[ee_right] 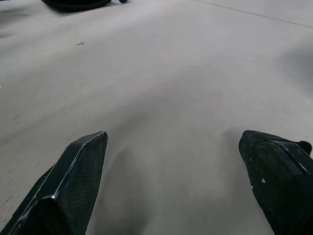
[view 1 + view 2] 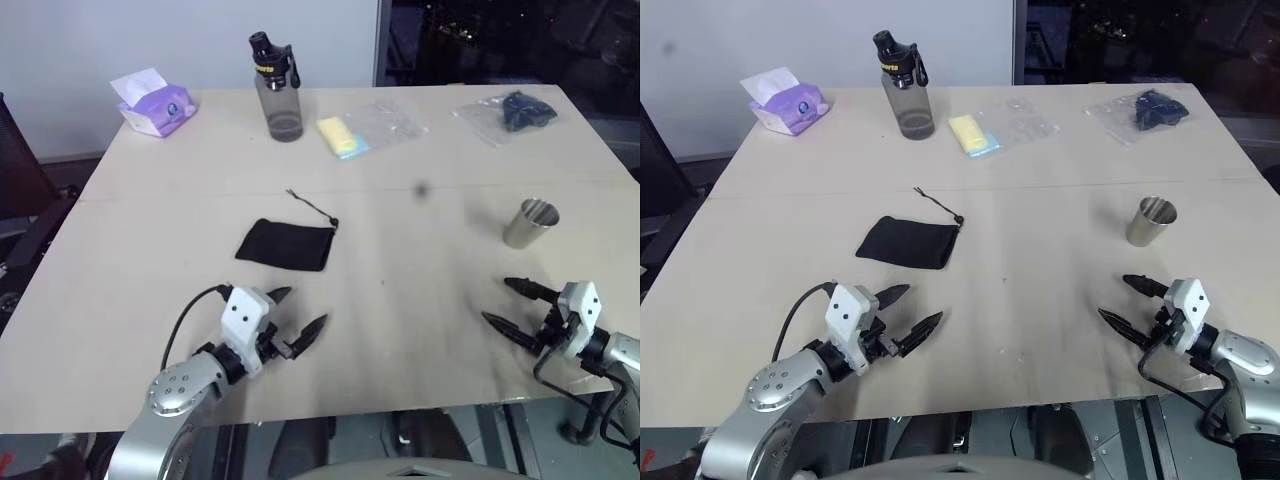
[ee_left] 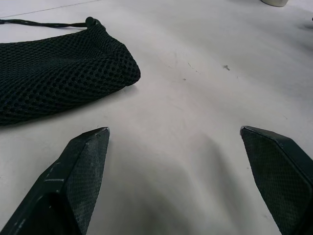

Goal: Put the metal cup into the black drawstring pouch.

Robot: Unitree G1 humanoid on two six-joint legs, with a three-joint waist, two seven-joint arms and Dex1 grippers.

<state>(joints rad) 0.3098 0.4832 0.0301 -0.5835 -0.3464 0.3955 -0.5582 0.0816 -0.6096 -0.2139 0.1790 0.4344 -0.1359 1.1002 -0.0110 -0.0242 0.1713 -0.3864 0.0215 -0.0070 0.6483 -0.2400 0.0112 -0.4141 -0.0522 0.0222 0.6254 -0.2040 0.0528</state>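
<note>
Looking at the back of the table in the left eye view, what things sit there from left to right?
Tissue pack → water bottle → yellow packet → clear plastic bag with dark contents.

Even indoor light on the table (image 2: 420,290), soft shadows beside the bottle (image 2: 277,90), dark smudge spot near the cup (image 2: 530,223), wrist views sharp

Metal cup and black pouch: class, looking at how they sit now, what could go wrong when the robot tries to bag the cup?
1. The metal cup stands upright and free; the open right gripper could tip it.
2. The black drawstring pouch lies flat, so its mouth may not admit the cup.
3. The pouch could slide under the left gripper.
</note>
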